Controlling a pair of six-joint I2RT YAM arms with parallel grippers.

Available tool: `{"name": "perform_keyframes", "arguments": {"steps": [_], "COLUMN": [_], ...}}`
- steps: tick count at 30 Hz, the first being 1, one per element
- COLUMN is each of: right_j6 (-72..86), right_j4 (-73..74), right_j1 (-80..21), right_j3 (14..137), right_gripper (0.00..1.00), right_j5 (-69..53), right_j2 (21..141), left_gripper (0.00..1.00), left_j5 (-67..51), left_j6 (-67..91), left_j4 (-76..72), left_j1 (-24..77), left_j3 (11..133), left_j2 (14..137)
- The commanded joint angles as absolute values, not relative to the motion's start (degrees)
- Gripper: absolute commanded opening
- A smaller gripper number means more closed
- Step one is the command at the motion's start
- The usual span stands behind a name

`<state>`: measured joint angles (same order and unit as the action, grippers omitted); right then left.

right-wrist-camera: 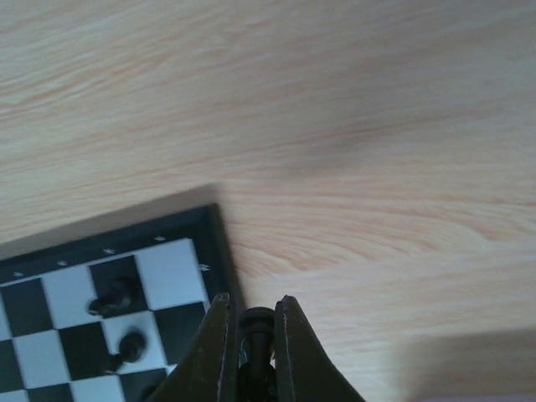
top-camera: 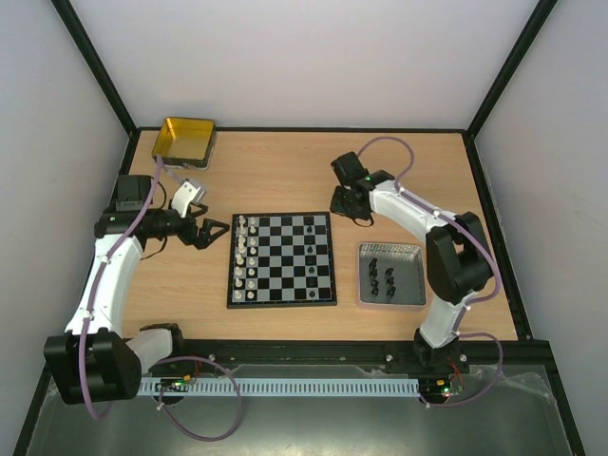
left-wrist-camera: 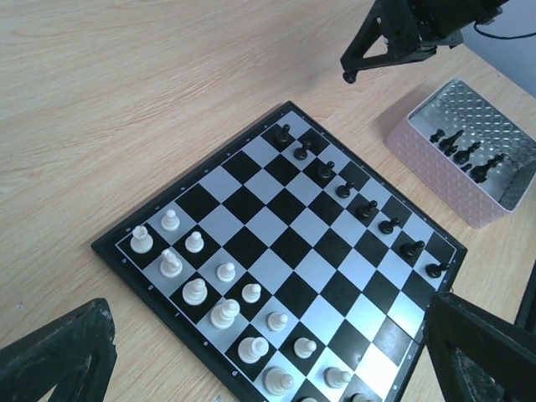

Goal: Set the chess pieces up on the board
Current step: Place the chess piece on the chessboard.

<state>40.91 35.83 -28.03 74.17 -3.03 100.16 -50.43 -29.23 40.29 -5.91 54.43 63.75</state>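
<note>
The board (top-camera: 281, 258) lies mid-table. Whitish chess pieces (top-camera: 245, 256) fill its two left columns, and black pawns (top-camera: 313, 256) stand in a column near its right side. My right gripper (top-camera: 336, 210) hovers just off the board's far right corner, shut on a black chess piece (right-wrist-camera: 257, 325) held between its fingers (right-wrist-camera: 219, 352). The board's corner (right-wrist-camera: 213, 243) and two black pawns (right-wrist-camera: 117, 297) show below it. My left gripper (top-camera: 217, 233) is open and empty, left of the board. In its wrist view the board (left-wrist-camera: 285, 243) spans between its fingers (left-wrist-camera: 59, 360).
A grey tray (top-camera: 365, 275) with several black pieces (top-camera: 383, 275) sits right of the board; it also shows in the left wrist view (left-wrist-camera: 435, 167). A yellow tin (top-camera: 185, 139) stands at the far left corner. Black frame rails edge the table.
</note>
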Motion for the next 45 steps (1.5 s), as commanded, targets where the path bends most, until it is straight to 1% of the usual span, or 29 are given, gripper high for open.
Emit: {"name": "perform_keyframes", "arguments": {"steps": [1,8,21,45], "right_j6": [40.4,38.6,38.4,38.1], "right_j4": [35.8,38.2,40.4,40.7], "right_j1": [-29.5,-30.2,-33.2,-33.9], "right_j3": [80.3,86.8,92.5,91.1], "right_gripper": [0.02,0.02,0.02,0.03], "right_j5": [-2.7,-3.7,-4.0,-4.3], "right_j2": [104.8,113.0,118.1,120.8], "left_gripper": [0.99,0.99,0.99,0.99], "left_j5": [-47.2,-45.4,-43.5,-42.9], "left_j6": [-27.0,-26.4,-25.7,-25.5], "left_j4": [37.1,36.8,35.9,35.6], "left_j1": [-4.5,-3.0,-1.3,-0.5], "left_j3": [52.9,53.0,52.7,52.5], "left_j2": [63.1,64.4,64.9,64.9]}}
